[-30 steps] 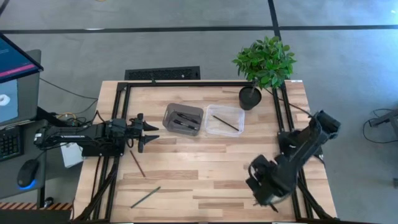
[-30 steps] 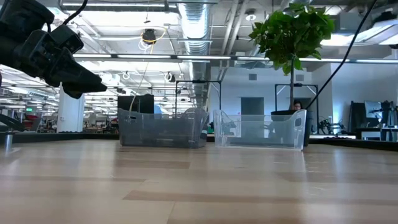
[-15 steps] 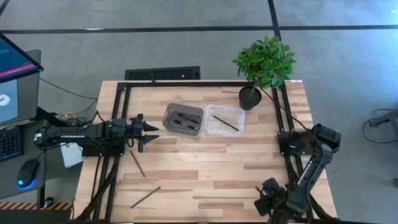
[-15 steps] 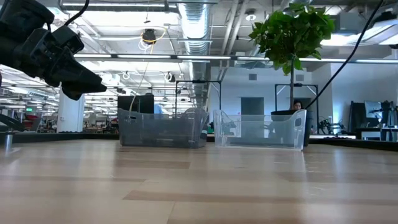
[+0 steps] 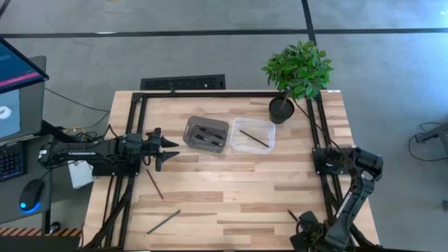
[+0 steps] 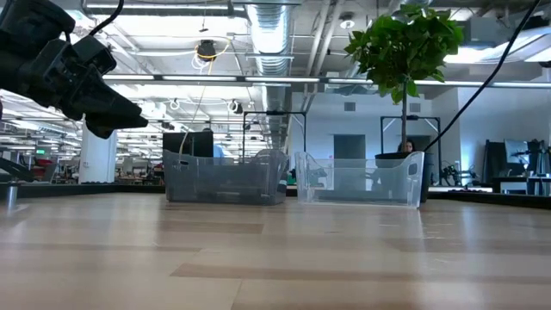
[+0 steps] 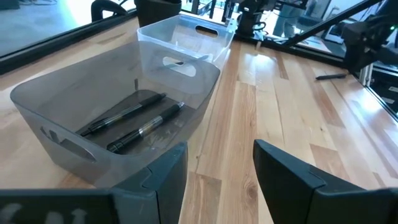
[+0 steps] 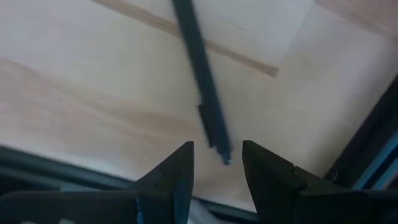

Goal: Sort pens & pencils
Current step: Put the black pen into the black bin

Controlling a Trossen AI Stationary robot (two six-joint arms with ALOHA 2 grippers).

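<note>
A dark pen point(image 8: 202, 93) lies flat on the table near the near right corner point(image 5: 291, 214). My right gripper point(image 8: 216, 155) points down just above its near end, open, a finger on either side and touching nothing point(image 5: 302, 229). My left gripper point(image 7: 217, 155) waits open at the table's left point(image 5: 168, 149), facing the grey tray point(image 5: 206, 133), where two pens point(image 7: 134, 118) lie on the bottom. One pencil point(image 5: 255, 138) lies in the clear tray point(image 5: 253, 134). Two more pencils point(image 5: 154, 183) point(image 5: 164, 222) lie flat on the table at the near left.
A potted plant point(image 5: 281, 108) stands at the far right behind the clear tray. Black frame rails point(image 5: 323, 140) run along the table's right and left sides. Bare wood point(image 5: 231, 189) lies between the trays and the near edge.
My right gripper has swung toward the table's near edge and gone down, turning at the wrist, and now hangs over the pen near the near right corner. Its fingers stay apart. The left arm has kept still.
</note>
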